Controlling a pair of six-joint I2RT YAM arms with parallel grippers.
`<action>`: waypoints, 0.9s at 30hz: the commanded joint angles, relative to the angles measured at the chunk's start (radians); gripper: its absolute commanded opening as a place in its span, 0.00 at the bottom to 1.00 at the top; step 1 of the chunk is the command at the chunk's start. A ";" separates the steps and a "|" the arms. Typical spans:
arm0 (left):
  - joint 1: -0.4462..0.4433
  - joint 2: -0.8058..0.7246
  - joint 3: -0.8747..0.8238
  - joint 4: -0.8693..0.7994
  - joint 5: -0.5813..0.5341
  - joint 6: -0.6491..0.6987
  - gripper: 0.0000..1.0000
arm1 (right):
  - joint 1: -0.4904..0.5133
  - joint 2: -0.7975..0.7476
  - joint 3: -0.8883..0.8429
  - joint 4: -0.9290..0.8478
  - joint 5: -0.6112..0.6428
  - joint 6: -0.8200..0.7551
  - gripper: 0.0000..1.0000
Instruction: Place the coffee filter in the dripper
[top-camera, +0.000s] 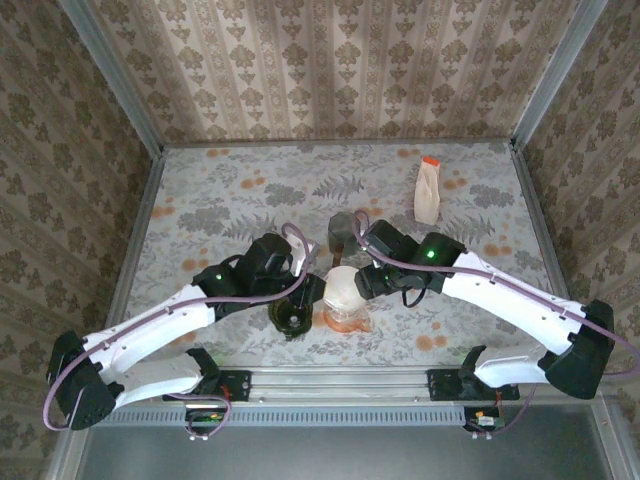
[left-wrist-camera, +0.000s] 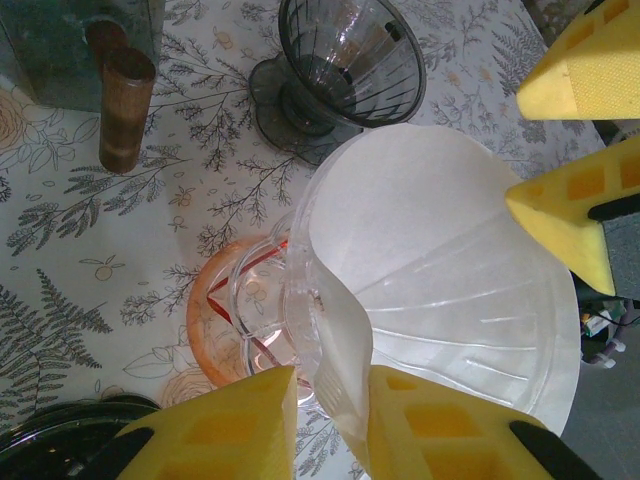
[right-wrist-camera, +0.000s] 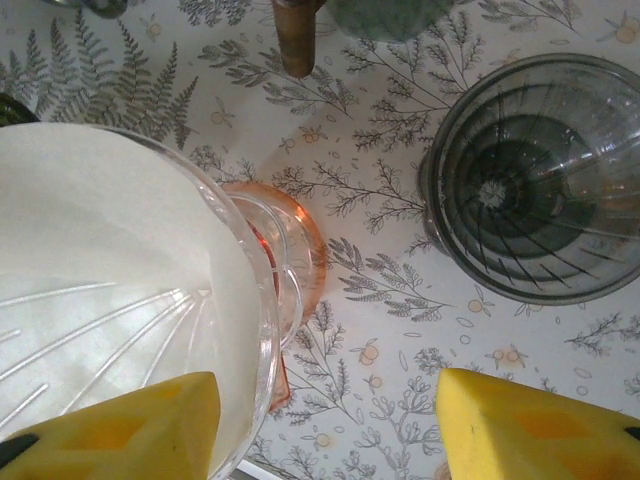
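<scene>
Coffee filter lines the inside of the clear dripper, which stands on an orange base near the front middle of the tabletop. Both arms extend inward and meet at this dripper. The left gripper comes in from the left, its fingers slightly apart around the filter's left edge at the dripper rim. The right gripper comes in from the opposite side with fingers apart, one finger just beside the rim, holding nothing. A dark dripper stands beyond and to the right of the clear one, with a brown cylinder near it. A bottle stands well apart at the far right. Bare tabletop extends toward the far wall and the left edge.
</scene>
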 joint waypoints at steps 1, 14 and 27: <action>-0.008 0.002 -0.008 0.007 0.004 -0.010 0.26 | 0.002 -0.035 -0.005 0.014 -0.009 0.003 0.65; -0.008 -0.012 0.000 0.019 0.022 -0.022 0.34 | 0.013 -0.032 -0.070 0.041 -0.043 0.028 0.43; -0.008 -0.043 -0.011 -0.009 0.050 -0.036 0.39 | 0.014 -0.028 -0.053 0.035 -0.036 0.025 0.43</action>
